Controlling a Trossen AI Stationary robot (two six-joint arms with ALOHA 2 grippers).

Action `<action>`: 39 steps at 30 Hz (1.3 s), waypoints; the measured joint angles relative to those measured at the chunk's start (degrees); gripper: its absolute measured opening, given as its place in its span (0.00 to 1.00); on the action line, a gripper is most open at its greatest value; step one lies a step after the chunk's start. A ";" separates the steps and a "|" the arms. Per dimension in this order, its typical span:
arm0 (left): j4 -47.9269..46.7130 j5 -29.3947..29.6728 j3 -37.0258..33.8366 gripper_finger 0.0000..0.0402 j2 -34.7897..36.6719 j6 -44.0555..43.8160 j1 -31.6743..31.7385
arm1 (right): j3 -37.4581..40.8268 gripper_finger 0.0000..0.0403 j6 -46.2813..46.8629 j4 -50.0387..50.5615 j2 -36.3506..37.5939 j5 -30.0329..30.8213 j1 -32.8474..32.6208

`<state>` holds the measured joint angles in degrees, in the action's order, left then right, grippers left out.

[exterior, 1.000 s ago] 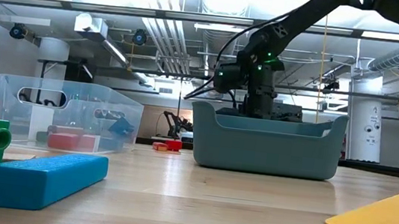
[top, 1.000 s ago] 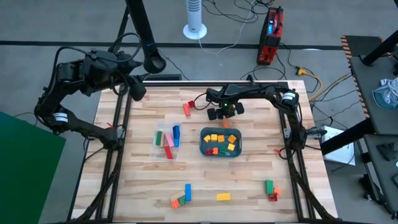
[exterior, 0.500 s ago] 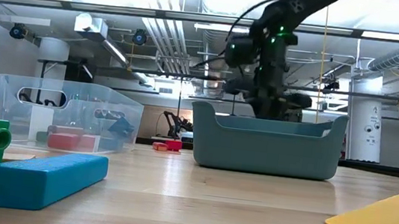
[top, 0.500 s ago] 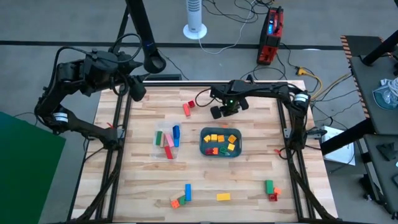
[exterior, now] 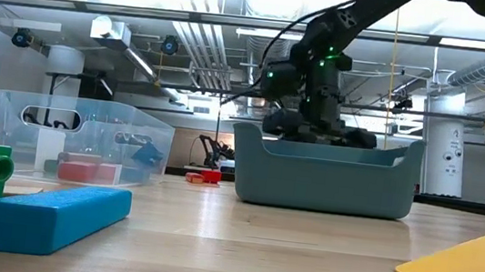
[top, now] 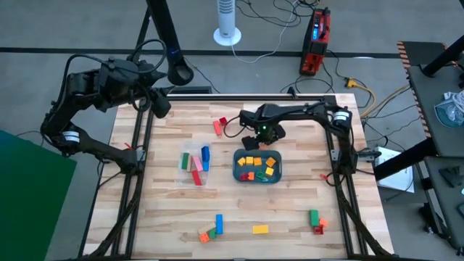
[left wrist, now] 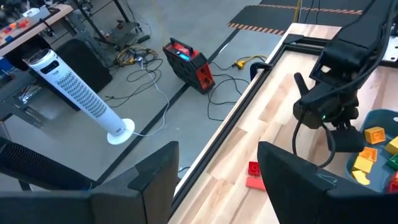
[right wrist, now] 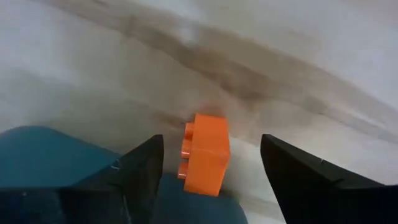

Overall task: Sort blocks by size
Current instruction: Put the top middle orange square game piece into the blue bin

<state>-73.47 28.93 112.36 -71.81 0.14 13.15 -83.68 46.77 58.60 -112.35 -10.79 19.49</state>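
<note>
R pincer (top: 259,139) spread over orange block (right wrist: 205,154) by teal tray (top: 237,174); L pincer (left wrist: 214,180) spread, idle. Approx half sorted; strays left on bench (top: 290,210).

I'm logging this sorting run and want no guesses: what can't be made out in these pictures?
- Teal tray, low view: wall hides its blocks.
- Clear container, low view: contents hazy.
- Left gripper: parked off the table's far left corner.
</note>
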 joint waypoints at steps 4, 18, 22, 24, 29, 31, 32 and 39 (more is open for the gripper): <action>-0.97 0.00 0.00 0.51 0.02 -0.10 0.00 | 0.39 0.66 -0.77 1.87 -0.27 -1.03 -0.37; -1.20 0.02 0.00 0.51 0.11 0.05 0.00 | 2.63 0.32 -3.32 2.10 -0.29 1.89 -0.48; -1.20 0.02 0.00 0.51 0.11 0.51 0.05 | 4.24 0.21 -3.08 1.08 -0.01 2.76 -0.35; -1.20 0.02 -0.02 0.51 0.11 0.59 0.09 | 4.26 0.21 -3.35 0.75 -0.01 3.12 -0.11; -1.20 0.02 0.00 0.51 0.11 0.69 0.11 | 3.72 0.21 -3.44 -0.10 0.57 5.33 1.00; -1.20 0.02 -0.01 0.51 0.11 0.88 0.09 | 3.22 0.21 -3.53 -0.29 1.25 6.49 1.56; -1.20 0.02 0.00 0.51 0.11 0.90 0.11 | 2.81 0.21 -3.55 0.03 1.69 7.00 1.65; -1.18 0.03 0.00 0.51 0.07 0.87 0.09 | 0.35 0.21 -4.49 1.59 7.94 8.01 0.96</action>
<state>-74.65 28.95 112.36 -71.75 1.02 13.24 -83.33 42.28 60.19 -104.41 -2.78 20.45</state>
